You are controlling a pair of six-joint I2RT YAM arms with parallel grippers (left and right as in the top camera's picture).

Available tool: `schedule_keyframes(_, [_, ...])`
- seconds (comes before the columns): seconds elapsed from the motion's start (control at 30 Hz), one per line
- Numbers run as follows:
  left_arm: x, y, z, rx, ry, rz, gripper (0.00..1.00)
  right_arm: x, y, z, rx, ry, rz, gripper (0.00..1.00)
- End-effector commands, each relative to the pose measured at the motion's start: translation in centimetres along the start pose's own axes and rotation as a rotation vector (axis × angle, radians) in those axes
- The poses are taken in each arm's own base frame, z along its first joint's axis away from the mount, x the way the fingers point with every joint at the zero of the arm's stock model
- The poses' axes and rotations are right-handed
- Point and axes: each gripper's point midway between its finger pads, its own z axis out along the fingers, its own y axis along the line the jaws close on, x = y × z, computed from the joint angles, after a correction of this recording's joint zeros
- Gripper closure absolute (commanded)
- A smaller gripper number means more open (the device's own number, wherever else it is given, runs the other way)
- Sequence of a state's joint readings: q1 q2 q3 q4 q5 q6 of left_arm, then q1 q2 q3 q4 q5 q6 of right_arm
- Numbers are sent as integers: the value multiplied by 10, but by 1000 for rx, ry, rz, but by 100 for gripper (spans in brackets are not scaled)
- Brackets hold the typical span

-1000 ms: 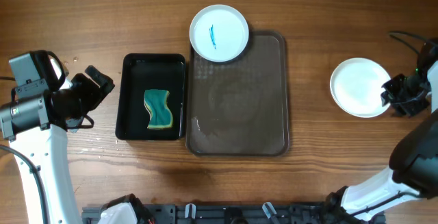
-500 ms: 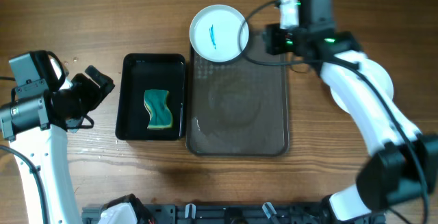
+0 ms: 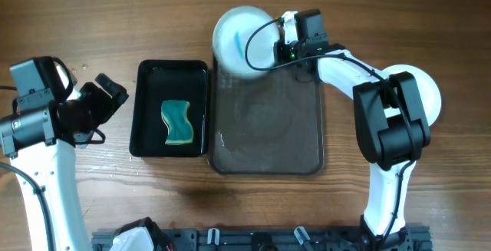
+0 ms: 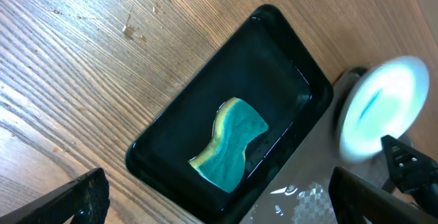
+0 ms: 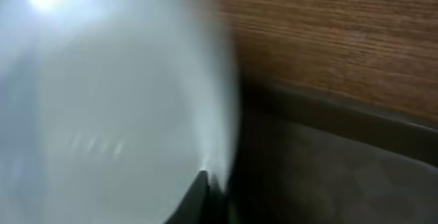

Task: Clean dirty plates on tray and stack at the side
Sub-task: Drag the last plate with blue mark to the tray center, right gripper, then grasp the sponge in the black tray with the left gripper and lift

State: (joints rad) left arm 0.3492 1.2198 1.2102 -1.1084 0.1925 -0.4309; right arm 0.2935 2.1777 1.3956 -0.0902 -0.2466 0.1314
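Overhead: round white plate (image 3: 232, 36) at right hand (image 3: 275, 49), grip unclear; left hand (image 3: 112, 113) spread, empty.

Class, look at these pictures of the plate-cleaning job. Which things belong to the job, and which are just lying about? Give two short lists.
Belong to the job: dirty plate; tray; sponge; black tub holding the sponge; clean plate at the side.

Just lying about: black rail along the bottom edge of the overhead view.

Even bright overhead light, soft shadows. Dirty plate (image 3: 244, 40) motion-blurred in all views; right wrist frame was heavily smeared, glare top-left.
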Motion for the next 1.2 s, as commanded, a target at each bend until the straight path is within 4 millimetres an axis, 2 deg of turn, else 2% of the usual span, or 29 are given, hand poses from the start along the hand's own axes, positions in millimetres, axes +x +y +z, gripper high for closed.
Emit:
schedule_keyframes(0.0, [-3, -3, -5, 18, -14, 0, 0, 1, 3, -9, -8, 18, 63, 96])
schedule_keyframes(0.07, [-3, -3, -5, 18, -14, 0, 0, -12, 9, -30, -9, 1, 63, 96])
schedule_keyframes(0.17, [-3, -3, -5, 19, -14, 0, 0, -43, 21, -87, 18, -62, 49, 96])
schedule_keyframes(0.23, [-3, -3, -5, 18, -14, 0, 0, -55, 23, -126, 66, -93, 46, 96])
schedule_keyframes(0.3, [-3, -3, -5, 19, -14, 0, 0, -54, 25, -167, 113, -88, 61, 96])
schedule_keyframes(0.37, [-3, -3, -5, 18, -14, 0, 0, -36, 24, -189, 151, -29, 103, 96])
schedule_keyframes(0.43, [-3, -3, -5, 18, -14, 0, 0, -8, 22, -195, 173, 76, 190, 96])
schedule_keyframes(0.5, [-3, -3, -5, 19, -14, 0, 0, 50, 16, -192, 238, 266, 398, 96])
schedule_keyframes(0.53, [-3, -3, -5, 19, -14, 0, 0, 73, 18, -186, 242, 322, 480, 96])
schedule_keyframes(0.57, [-3, -3, -5, 18, -14, 0, 0, 86, 21, -180, 229, 348, 533, 96])
schedule_keyframes(0.6, [-3, -3, -5, 18, -14, 0, 0, 108, 29, -166, 184, 379, 606, 96])
schedule_keyframes(0.73, [-3, -3, -5, 18, -14, 0, 0, 152, 40, -140, 91, 413, 762, 96])
schedule_keyframes(0.77, [-3, -4, -5, 22, -12, -1, 0, 154, 42, -135, 59, 405, 753, 96])
schedule_keyframes(0.83, [0, -9, -6, 54, 7, -4, 0, 147, 43, -134, 25, 380, 648, 94])
schedule_keyframes(0.9, [6, -16, -6, 93, 39, -6, 0, 136, 42, -139, 15, 359, 512, 86])
schedule_keyframes(0.97, [13, -18, -6, 110, 68, -9, 0, 123, 36, -149, 46, 342, 380, 80])
schedule_keyframes(1.07, [25, -17, -1, 102, 113, 18, 0, 97, 24, -169, 126, 285, 224, 79])
schedule_keyframes(1.17, [50, -23, 16, 95, 188, 178, 2, 67, 29, -189, 113, 199, 134, 77])
